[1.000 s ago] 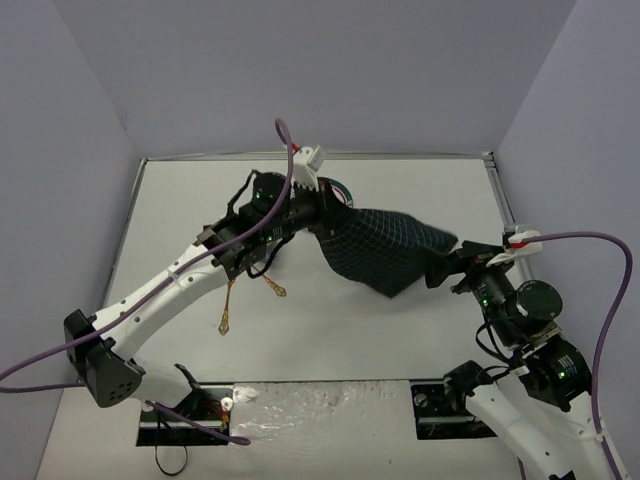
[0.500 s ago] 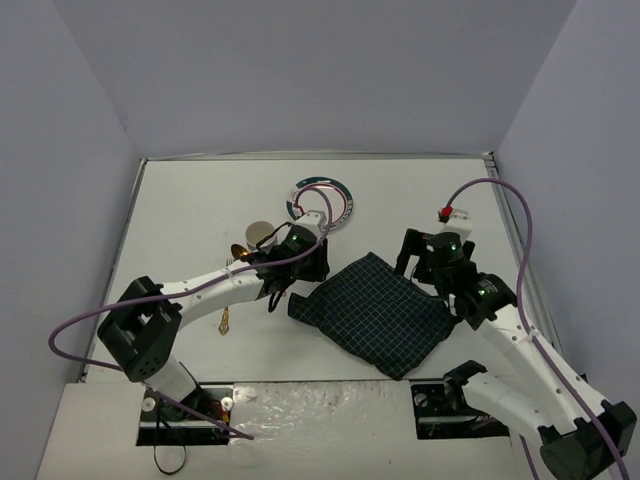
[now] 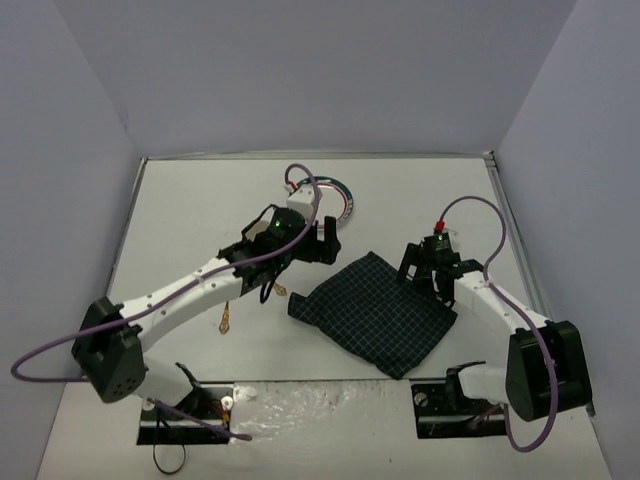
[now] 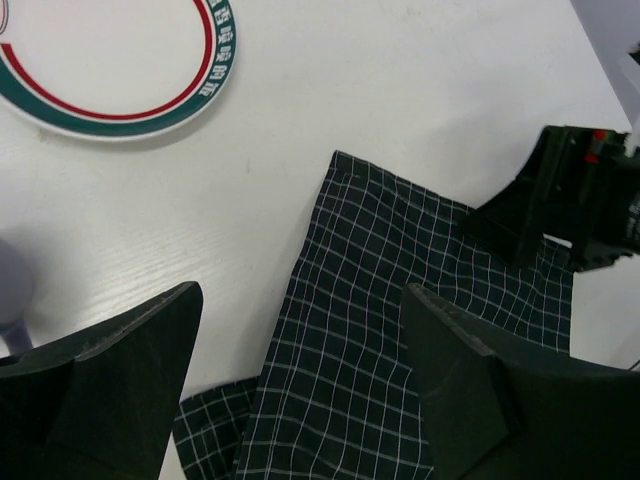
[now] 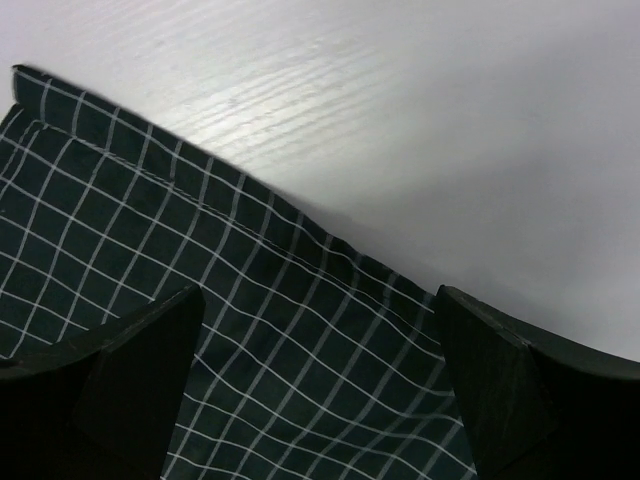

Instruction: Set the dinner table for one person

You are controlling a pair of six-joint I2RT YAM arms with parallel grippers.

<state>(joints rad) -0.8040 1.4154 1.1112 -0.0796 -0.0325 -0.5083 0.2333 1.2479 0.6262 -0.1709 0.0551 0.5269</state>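
Observation:
On the white dinner table a dark green checked cloth lies spread out as a diamond, its left corner folded over. My left gripper hovers open beyond the cloth's upper left edge, holding nothing; its midpoint is over bare table. Over the cloth's right corner my right gripper also stands open and empty. A white plate with a green and red rim sits on the far side of the left gripper.
The plate is partly hidden behind the left wrist. Gold cutlery lies left of the cloth: one piece and another under the left arm. The right gripper shows in the left wrist view. Grey walls enclose the table.
The cloth, held stretched in the air a second ago, now lies on the table. The left gripper has opened, let go of the cloth's corner and moved back toward the plate.

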